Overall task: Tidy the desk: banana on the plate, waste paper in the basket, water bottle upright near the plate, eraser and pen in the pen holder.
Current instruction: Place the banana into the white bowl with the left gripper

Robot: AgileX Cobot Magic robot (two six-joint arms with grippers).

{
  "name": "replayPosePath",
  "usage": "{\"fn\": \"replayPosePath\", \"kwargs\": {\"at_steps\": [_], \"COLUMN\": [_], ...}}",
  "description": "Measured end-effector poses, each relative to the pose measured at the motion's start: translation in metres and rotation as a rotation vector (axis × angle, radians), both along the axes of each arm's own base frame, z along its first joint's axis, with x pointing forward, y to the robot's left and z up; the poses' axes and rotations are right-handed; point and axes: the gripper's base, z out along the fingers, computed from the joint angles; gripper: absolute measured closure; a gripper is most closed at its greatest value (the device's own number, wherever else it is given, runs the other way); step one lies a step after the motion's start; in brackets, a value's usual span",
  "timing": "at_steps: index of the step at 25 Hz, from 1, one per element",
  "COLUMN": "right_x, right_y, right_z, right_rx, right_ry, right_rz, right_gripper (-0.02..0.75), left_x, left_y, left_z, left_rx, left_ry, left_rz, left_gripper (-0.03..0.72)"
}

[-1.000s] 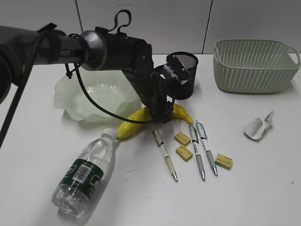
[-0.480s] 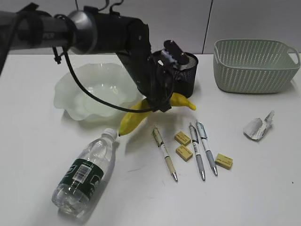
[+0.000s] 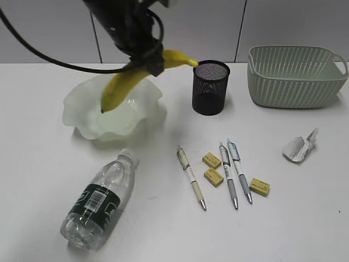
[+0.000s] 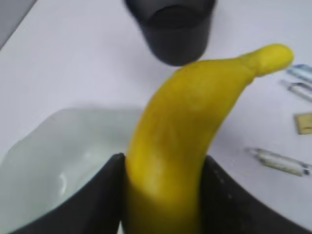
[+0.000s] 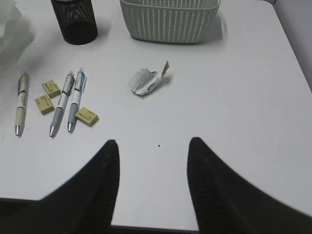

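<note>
L gripper (image 4: 163, 195) is clamped on the banana (image 3: 128, 79), holding it in the air above the plate (image 3: 76, 117), tilted w/ stem end up toward the pen holder (image 3: 210, 87); water bottle (image 3: 101, 201) lies on its side at front of the desk (image 3: 305, 218). Mid-desk: 3 pens (image 3: 227, 174) and 3 erasers (image 3: 213, 177), loose. Further R, waste paper (image 3: 298, 147) sits in front of the basket (image 3: 294, 75); R gripper (image 5: 152, 161) hangs over bare desk, jaws apart, holding nothing.
</note>
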Motion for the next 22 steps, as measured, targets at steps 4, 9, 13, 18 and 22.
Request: {"fn": "replayPosePath", "kwargs": {"at_steps": [4,9,13,18,22], "right_x": [0.000,0.000,0.000,0.000,0.000], "right_y": [0.000,0.000,0.000,0.000,0.000], "right_z": [0.000,0.000,0.000,0.000,0.000], "right_rx": [0.000,0.000,0.000,0.000,0.000], "right_ry": [0.000,0.000,0.000,0.000,0.000], "right_rz": [0.000,0.000,0.000,0.000,0.000], "right_gripper": [0.367,0.367,0.367,0.367,0.367], "left_x": [0.032,0.055,0.062,0.062,0.057], "left_y": [0.052,0.090,0.093,0.090,0.090], "left_z": [-0.006,-0.036,-0.056,-0.066,-0.066], "left_rx": [-0.015,-0.040,-0.048,-0.072,-0.079], "left_ry": [-0.009,0.021,0.043,0.077,0.147], "left_rz": [0.155,0.278,0.301,0.313,0.325], "left_gripper": [0.351,0.344,0.250,0.160,0.162]}}
